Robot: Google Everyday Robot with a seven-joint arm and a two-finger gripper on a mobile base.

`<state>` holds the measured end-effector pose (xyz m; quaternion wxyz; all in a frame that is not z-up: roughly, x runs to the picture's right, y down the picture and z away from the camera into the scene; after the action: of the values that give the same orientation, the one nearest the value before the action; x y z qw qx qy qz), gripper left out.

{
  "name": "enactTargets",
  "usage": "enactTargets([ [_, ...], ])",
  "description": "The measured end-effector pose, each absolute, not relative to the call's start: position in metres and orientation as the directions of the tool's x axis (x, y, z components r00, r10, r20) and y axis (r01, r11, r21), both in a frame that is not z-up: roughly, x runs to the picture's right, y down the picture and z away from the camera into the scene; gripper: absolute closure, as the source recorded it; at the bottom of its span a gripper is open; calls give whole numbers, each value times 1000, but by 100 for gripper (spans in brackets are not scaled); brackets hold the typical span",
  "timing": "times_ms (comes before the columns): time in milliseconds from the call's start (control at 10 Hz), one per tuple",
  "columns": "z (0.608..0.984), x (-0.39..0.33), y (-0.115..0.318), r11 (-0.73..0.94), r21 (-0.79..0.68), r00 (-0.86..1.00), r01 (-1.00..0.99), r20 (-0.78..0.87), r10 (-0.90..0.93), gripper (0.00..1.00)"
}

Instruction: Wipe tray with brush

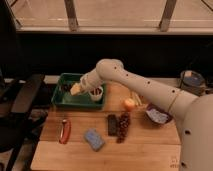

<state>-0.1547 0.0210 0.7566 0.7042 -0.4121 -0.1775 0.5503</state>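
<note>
The green tray [75, 103] sits at the back left of the wooden table. My gripper [75, 89] hangs well above the tray's left half, reached in from the right, and it is shut. A short dark tip of the brush [65, 87] pokes out to the left of the gripper, well above the tray floor; the rest of it is hidden in the grip. A small white cup [95, 92] with dark contents stands in the tray's right part, right behind the wrist.
On the table lie a red-handled tool [64, 131], a blue sponge [93, 139], a flat black block [112, 125], dark grapes [123, 126], an orange fruit [129, 104] and a purple bowl [157, 115]. A dark chair [20, 100] stands at the left.
</note>
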Motion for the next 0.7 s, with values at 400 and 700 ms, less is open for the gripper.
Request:
enactTargets([
  [400,767,-150,54,-14,-762,324,-648,-291,900,100],
  [700,782,-124,50,-32,-719,292,-694,-322,901,100],
])
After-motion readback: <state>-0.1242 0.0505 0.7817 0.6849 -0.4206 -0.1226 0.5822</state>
